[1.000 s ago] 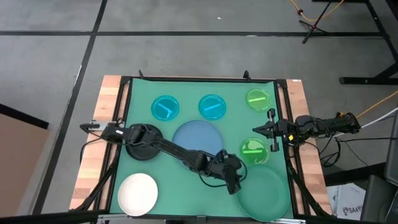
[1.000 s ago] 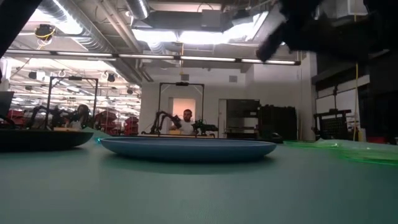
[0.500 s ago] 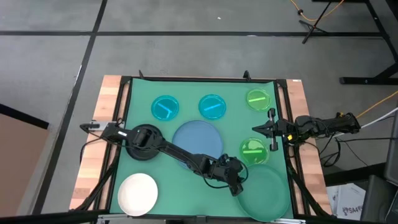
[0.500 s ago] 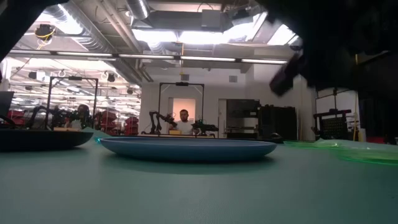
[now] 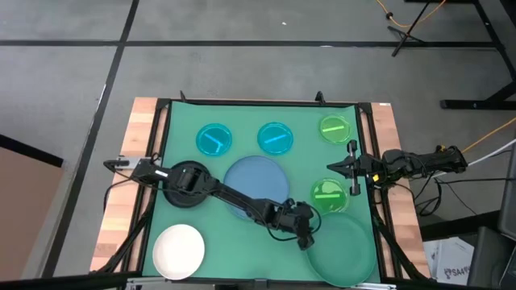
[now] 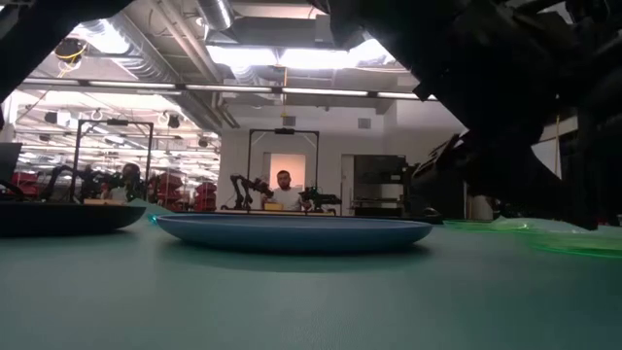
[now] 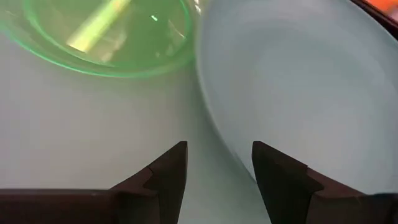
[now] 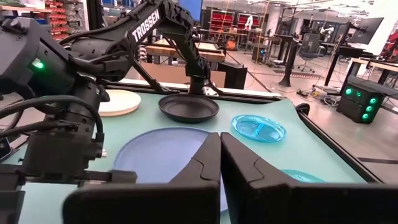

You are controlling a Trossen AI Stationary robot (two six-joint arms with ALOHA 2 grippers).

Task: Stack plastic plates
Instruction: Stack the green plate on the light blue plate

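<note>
My left gripper [image 5: 306, 240] is open and reaches low across the mat to the large dark green plate [image 5: 345, 251]. In the left wrist view the left gripper [image 7: 217, 155] has one finger over the mat and one over the plate, with the plate's rim [image 7: 231, 152] showing in the gap. A small translucent green plate [image 7: 99, 31] lies just beyond. The large blue plate [image 5: 256, 181] lies flat at mid-table. My right gripper [image 8: 219, 135] is shut and waits at the right edge [image 5: 332, 167].
The black plate [image 5: 184, 192] lies partly under the left arm and the white plate [image 5: 179, 248] lies near-left. Two cyan plates [image 5: 214, 139] [image 5: 276, 138] and a second small green plate [image 5: 334, 129] lie along the far side. A person sits in the room beyond [image 6: 284, 190].
My left gripper has come down toward the mat and moved a little toward the near edge, reaching the dark green plate's rim. No plate has moved.
</note>
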